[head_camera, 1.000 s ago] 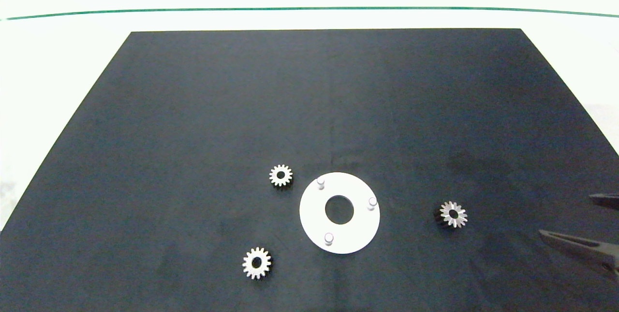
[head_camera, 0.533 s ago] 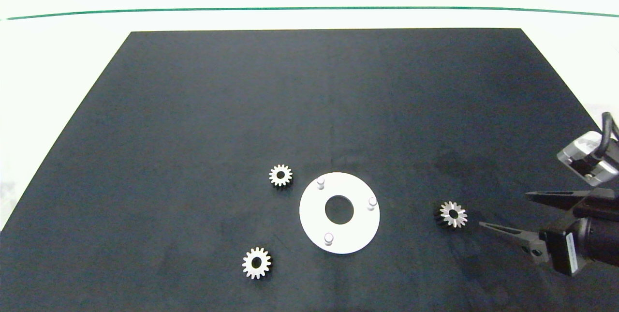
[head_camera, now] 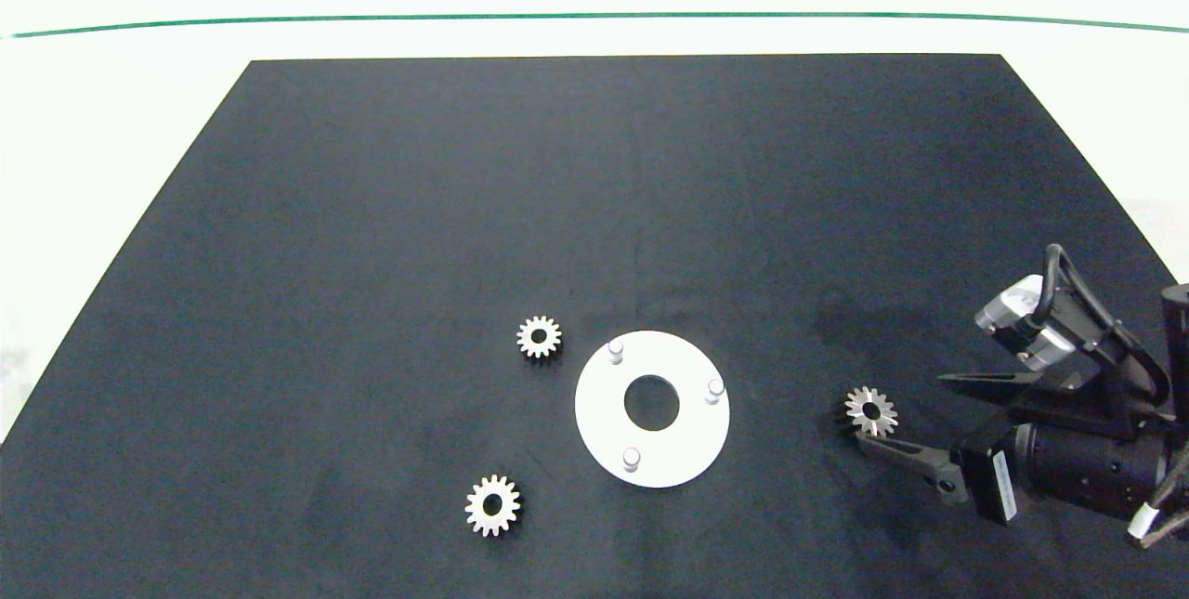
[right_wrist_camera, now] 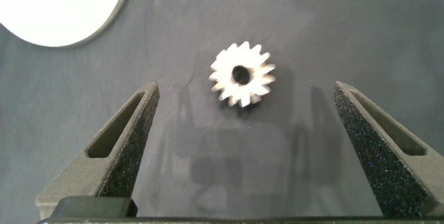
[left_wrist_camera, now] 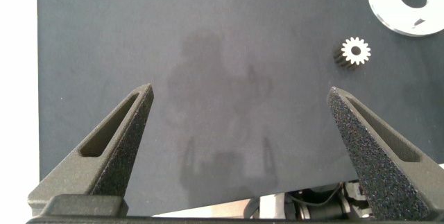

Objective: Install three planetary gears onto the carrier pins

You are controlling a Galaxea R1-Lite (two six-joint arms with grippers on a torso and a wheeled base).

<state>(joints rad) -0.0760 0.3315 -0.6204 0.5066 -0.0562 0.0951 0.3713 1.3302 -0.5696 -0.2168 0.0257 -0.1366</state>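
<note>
A small silvery planetary gear [head_camera: 870, 411] lies flat on a black mat [head_camera: 594, 209] that covers the tabletop [head_camera: 93, 116], to the right of a flat white disc [head_camera: 683, 450] and apart from it. This gear looks to be the one being reached for. In the right wrist view it [right_wrist_camera: 242, 75] sits ahead of the two grey fingers and roughly centred in the wide gap between them, touching neither.

The right gripper [head_camera: 896, 413] reaches in from the right edge with its fingers spread apart. From above, its nearer finger tip lies just beside the gear; the other finger is further back.

The three carrier pins [head_camera: 616, 350] [head_camera: 714, 387] [head_camera: 632, 458] stand upright around the disc's large central hole, all bare. Two more gears lie on the mat left of the disc: one [head_camera: 539, 337] near its upper left rim, one [head_camera: 492, 505] lower down.

The left gripper [left_wrist_camera: 239, 102] appears only in its own wrist view, hovering over bare mat with fingers wide apart, well away from the parts.

To grasp well, the right gripper likely needs to advance until the gear sits squarely between the pads, lower close to the mat, then close on opposite teeth so the gear stays level. A level hold should help the central hole meet a pin cleanly; an off-centre pinch could tilt or flick the gear.
</note>
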